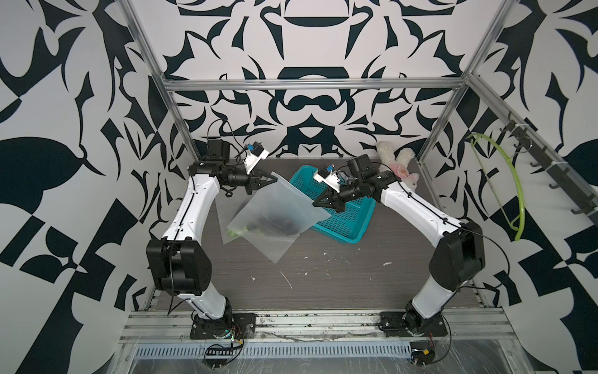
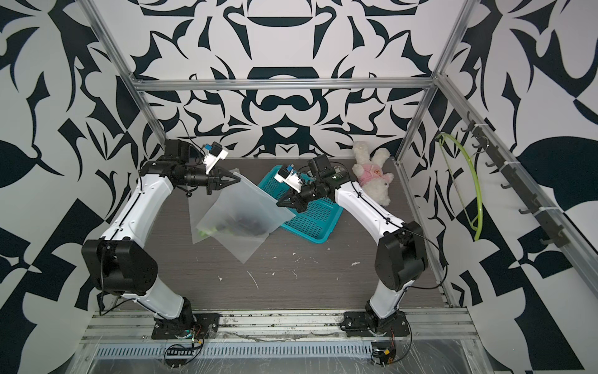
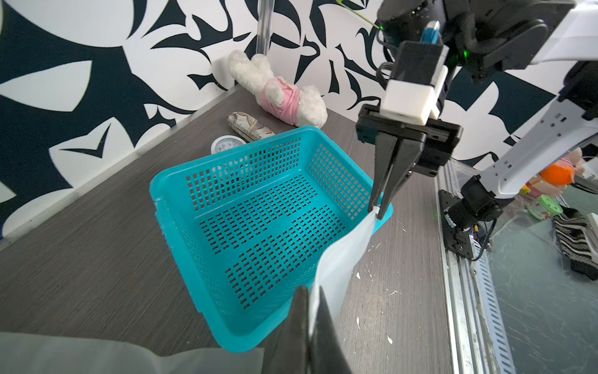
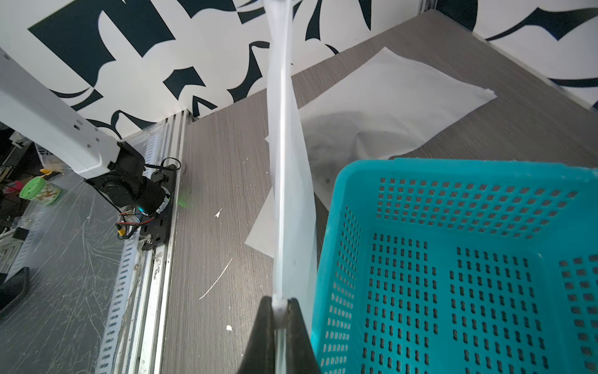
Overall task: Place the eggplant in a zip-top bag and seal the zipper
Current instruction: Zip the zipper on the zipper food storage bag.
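You are looking down on a grey wood-grain table point(image 1: 356, 275) with both arms reaching in toward its middle. Your left gripper point(image 1: 273, 177) is clamped on one top corner of a frosted zip-top bag point(image 1: 278, 207). Your right gripper point(image 1: 314, 203) is clamped on the other top corner. The zipper edge is stretched in a straight line between them, raised above the table.

In the left wrist view, your right gripper point(image 3: 377, 207) has its jaws drawn together to a point on the bag's edge. In the right wrist view, the same jaws pinch the zipper strip, which runs away from them as one narrow band. Whether the strip is pressed shut along its whole length cannot be told.

The eggplant point(image 1: 273, 225) is inside the bag. It shows in both top views as a dark shape lying across the lower part, with its green stem end toward your left arm. The bag hangs down from the two grippers, and you cannot tell whether its bottom rests on the table.

A second frosted bag point(image 1: 275, 252) lies flat on the table beneath the held one. A teal perforated basket point(image 1: 343, 226) sits just beside the held bag, on your right arm's side. A white plush rabbit point(image 1: 401, 165) dressed in pink lies at the far edge of the table, behind your right arm.
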`<action>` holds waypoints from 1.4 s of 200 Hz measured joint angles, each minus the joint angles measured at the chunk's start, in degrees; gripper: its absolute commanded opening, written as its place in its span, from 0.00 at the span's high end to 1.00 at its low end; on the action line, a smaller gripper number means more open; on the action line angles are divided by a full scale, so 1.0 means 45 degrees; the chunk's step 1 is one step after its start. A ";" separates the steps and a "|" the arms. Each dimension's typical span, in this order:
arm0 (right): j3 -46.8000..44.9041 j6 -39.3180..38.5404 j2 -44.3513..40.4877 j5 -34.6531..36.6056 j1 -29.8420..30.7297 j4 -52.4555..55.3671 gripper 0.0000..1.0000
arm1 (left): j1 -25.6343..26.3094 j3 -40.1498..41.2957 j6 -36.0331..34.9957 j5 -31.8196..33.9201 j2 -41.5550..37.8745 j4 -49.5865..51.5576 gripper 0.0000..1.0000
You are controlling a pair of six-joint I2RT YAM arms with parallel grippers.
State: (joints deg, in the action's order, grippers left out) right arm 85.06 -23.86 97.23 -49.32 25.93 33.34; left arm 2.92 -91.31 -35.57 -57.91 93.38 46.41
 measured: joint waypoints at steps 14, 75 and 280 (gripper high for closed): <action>-0.0248 0.0083 -0.0078 0.0189 -0.0083 0.0000 0.98 | -0.0136 0.0024 0.0272 0.0136 -0.0024 -0.0282 1.00; -0.1239 0.0491 -0.0821 0.0549 -0.0559 0.0102 0.98 | -0.0282 0.0223 0.0641 0.0301 -0.0262 -0.0850 1.00; -0.2419 0.2016 -0.2681 0.1268 -0.1515 -0.0476 0.49 | -0.0733 0.1205 0.1977 0.1792 -0.2001 -0.1360 1.00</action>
State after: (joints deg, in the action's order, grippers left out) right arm 74.17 -14.79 85.17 -43.62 19.11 31.20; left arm -0.38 -85.89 -26.68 -49.84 84.38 40.29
